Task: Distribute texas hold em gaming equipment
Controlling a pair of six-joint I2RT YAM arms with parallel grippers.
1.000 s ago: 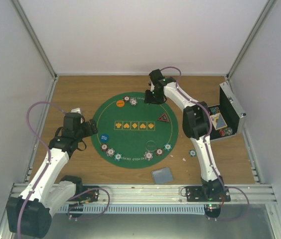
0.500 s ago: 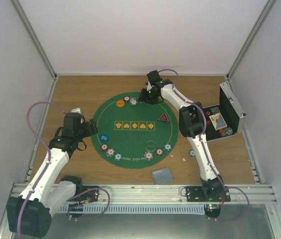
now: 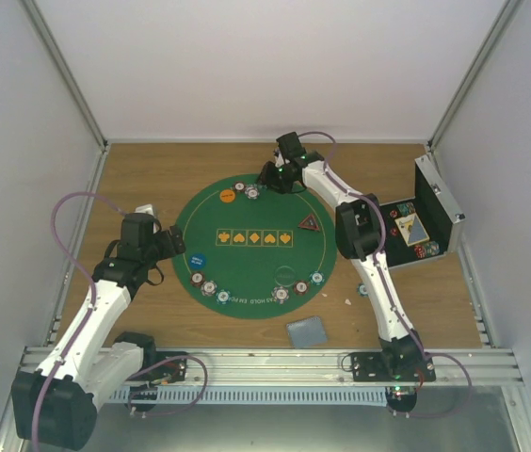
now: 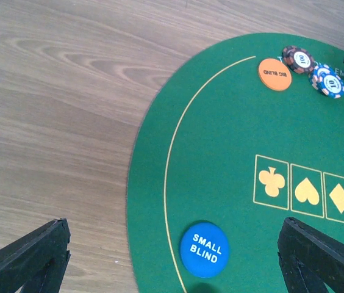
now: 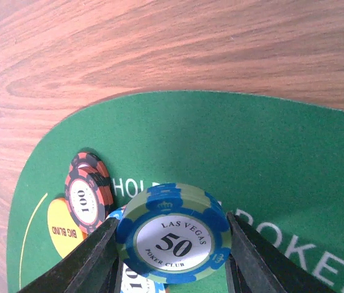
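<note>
One chip [image 5: 173, 241] was held flat between the fingers of the right gripper [image 5: 171, 251], which was closed onto its rim, over the far edge of the green mat [image 5: 269, 159]. Its edge was seen to be blue and pale green, and "LAS VEGAS 50 POKER CLUB" was printed on its white centre. Beside it on the felt two red-and-black chips [image 5: 86, 198] marked "100" were lying overlapped, and next to them one orange disc [image 4: 274, 74] lettered "BIG BLIND". Two blue-and-white chips [image 4: 327, 79] marked "10" were overlapped close by.

One blue disc [image 4: 204, 249], lettered "SMALL BLIND", was lying at the mat's left side under the left gripper [image 4: 173, 232], whose jaws were spread wide with nothing held.

Three chips [image 3: 209, 287] were counted at the near left rim and three more [image 3: 300, 287] at the near right. One single chip [image 3: 363, 290] was lying off the felt on the wooden table [image 3: 152, 169]. One dark triangular marker [image 3: 309, 223] and five yellow suit boxes [image 3: 254, 237] were seen mid-mat. One pile of cards [image 3: 307, 331] was lying on the wood near the arms. "HOL" and "POKER" could be read on the felt. One metal case [image 3: 430, 221] stood open at the right.
</note>
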